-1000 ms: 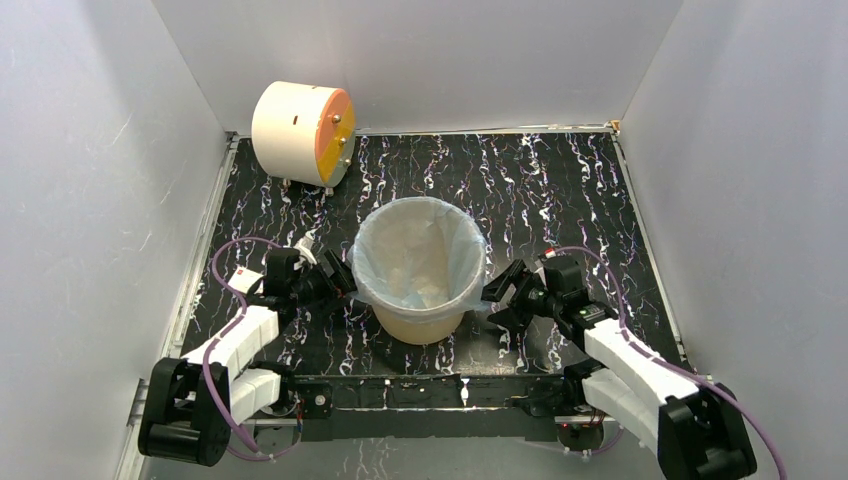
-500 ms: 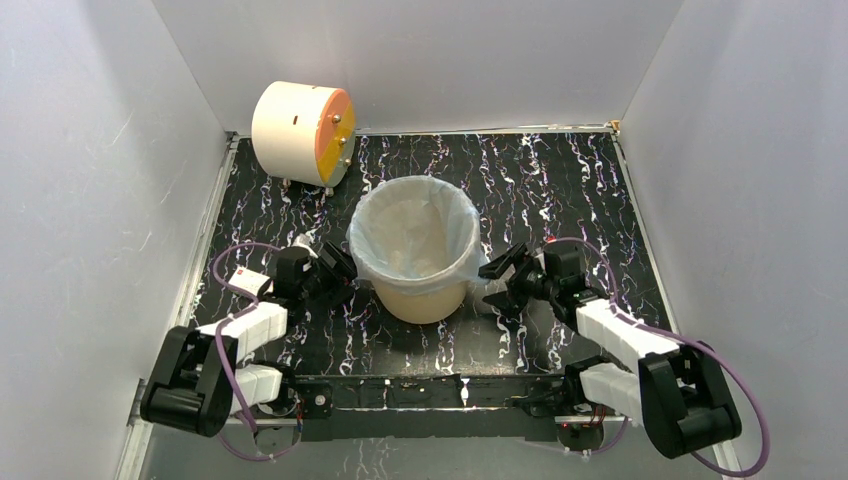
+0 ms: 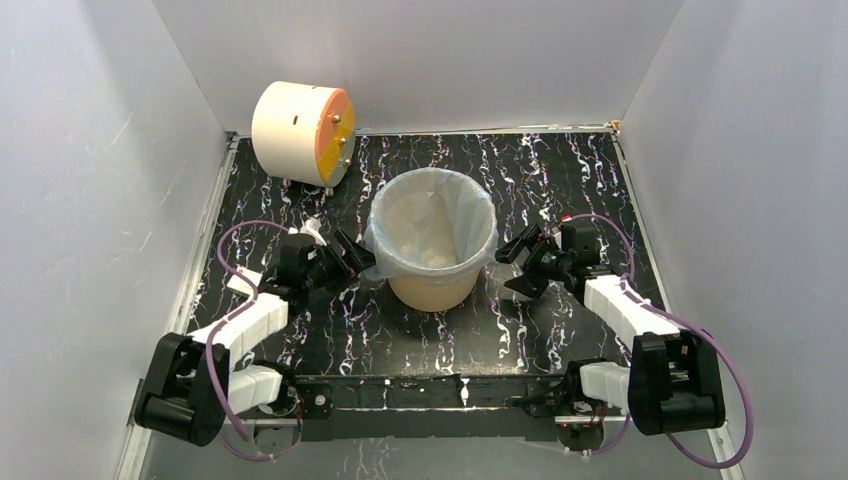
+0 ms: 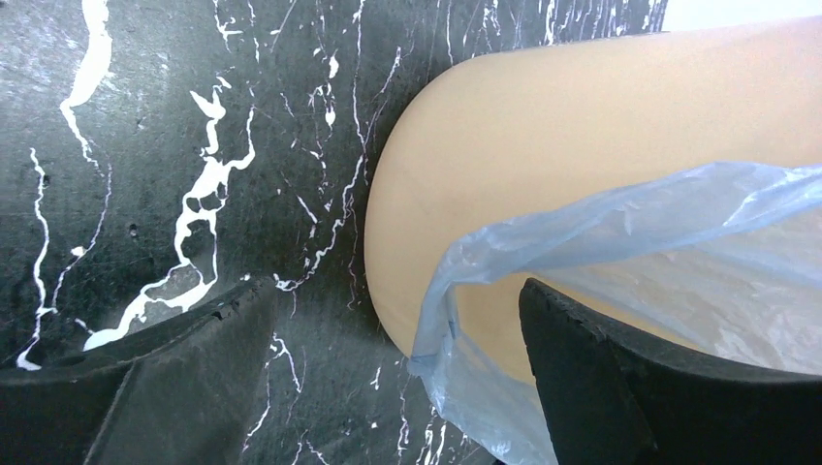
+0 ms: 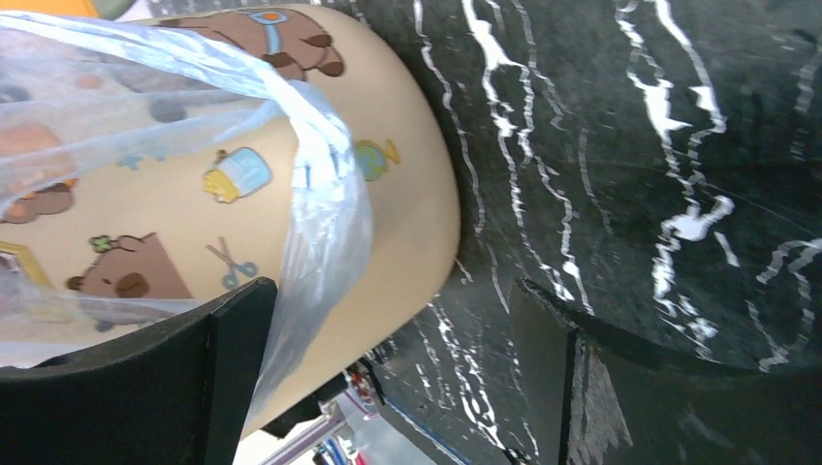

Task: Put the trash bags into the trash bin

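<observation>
Your left gripper (image 3: 353, 258) has its jaws wide apart and clamps on nothing; the trash bin (image 3: 436, 287) stands upright on the dark marbled surface (image 3: 570, 180) just in front of its fingertips. Your right gripper (image 3: 516, 265) is also spread wide and holds nothing; it faces the opposite wall of the bin, so the bin sits between your two grippers and close to both.

The trash bag (image 3: 432, 212) is already inside the bin; its pale blue film lines the inside, folds over the rolled rim and hangs down the outer wall. On the side toward your left gripper the film bulges out more loosely than on the side toward your right gripper.

From the left wrist you see the plain tan wall straight ahead; a loose hem of the bag falls down this wall into the gap between the black fingers (image 4: 155, 387). The hem lies nearer to one finger and passes behind it; you cannot tell if the film touches that finger; the other finger is apart from both the bag and the bin.

From the right wrist the wall ahead shows small cartoon prints; a strip of the bag hangs over the rim and goes down behind one of the fingers (image 5: 145, 387), and contact there is not clear; the other finger is over bare surface, well away from the bin.

Well beyond your left gripper, in the far corner, a cream drum (image 3: 292, 118) with an orange face lies on its side, apart from the bin.
</observation>
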You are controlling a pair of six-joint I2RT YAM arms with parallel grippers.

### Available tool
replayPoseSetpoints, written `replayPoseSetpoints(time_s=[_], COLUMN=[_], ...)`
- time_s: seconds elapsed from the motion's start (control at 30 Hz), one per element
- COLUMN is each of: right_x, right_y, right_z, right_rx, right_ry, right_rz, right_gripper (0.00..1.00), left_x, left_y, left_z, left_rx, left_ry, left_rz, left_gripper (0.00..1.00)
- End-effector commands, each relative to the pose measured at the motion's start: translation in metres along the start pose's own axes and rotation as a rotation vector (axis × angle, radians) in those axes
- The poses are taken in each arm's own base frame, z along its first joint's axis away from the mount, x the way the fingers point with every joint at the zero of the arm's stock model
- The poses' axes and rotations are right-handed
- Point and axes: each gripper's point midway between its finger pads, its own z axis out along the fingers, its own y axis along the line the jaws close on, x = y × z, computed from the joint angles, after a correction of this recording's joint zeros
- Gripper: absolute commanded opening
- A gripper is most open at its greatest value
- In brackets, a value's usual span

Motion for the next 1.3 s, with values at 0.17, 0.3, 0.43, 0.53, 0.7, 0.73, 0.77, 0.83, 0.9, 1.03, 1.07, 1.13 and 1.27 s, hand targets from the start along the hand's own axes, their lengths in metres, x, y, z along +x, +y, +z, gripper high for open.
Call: replayPoseSetpoints(time_s=[0.17, 0.3, 0.43, 0.53, 0.7, 0.73, 0.77, 0.83, 0.9, 1.03, 1.07, 1.13, 1.27], right_x=[-0.035, -0.049, -0.06, -0.067, -0.082, -0.086, -0.09, -0.096, -0.099, -0.101, -0.102, -0.101, -0.1], right_y=[-0.006, -0.002, 0.015, 0.028, 0.054, 0.061, 0.067, 0.078, 0.089, 0.104, 0.106, 0.109, 0.109], right_z=[-0.034, -0.049, -0.062, -0.073, -0.096, -0.102, -0.108, -0.12, -0.13, -0.143, -0.146, -0.148, -0.15], right_rx=[0.166, 0.212, 0.19, 0.176, 0.157, 0.155, 0.155, 0.155, 0.149, 0.138, 0.138, 0.138, 0.139], right_ry=[-0.218, -0.295, -0.357, -0.404, -0.498, -0.528, -0.553, -0.597, -0.628, -0.657, -0.659, -0.659, -0.66], right_rz=[-0.158, -0.245, -0.351, -0.407, -0.54, -0.567, -0.59, -0.635, -0.677, -0.699, -0.703, -0.706, -0.709], right_gripper=[0.98, 0.98, 0.98, 0.98, 0.98, 0.98, 0.98, 0.98, 0.98, 0.98, 0.98, 0.98, 0.98], left_x=[-0.011, -0.013, -0.017, -0.028, -0.063, -0.07, -0.078, -0.09, -0.102, -0.124, -0.128, -0.135, -0.141], left_y=[-0.002, -0.007, -0.004, 0.001, 0.003, 0.002, 0.004, 0.0, -0.009, -0.024, -0.027, -0.031, -0.038], left_z=[-0.023, -0.031, -0.04, -0.052, -0.077, -0.083, -0.091, -0.104, -0.12, -0.147, -0.152, -0.16, -0.168], left_rx=[-0.063, -0.068, -0.11, -0.175, -0.291, -0.312, -0.35, -0.386, -0.414, -0.473, -0.487, -0.512, -0.522], left_ry=[-0.055, -0.052, -0.067, -0.117, -0.294, -0.326, -0.36, -0.4, -0.427, -0.48, -0.491, -0.505, -0.521], left_rz=[0.104, 0.121, 0.162, 0.188, 0.181, 0.194, 0.202, 0.268, 0.351, 0.45, 0.466, 0.486, 0.509], left_gripper=[0.93, 0.93, 0.93, 0.93, 0.93, 0.93, 0.94, 0.94, 0.94, 0.94, 0.94, 0.94, 0.94])
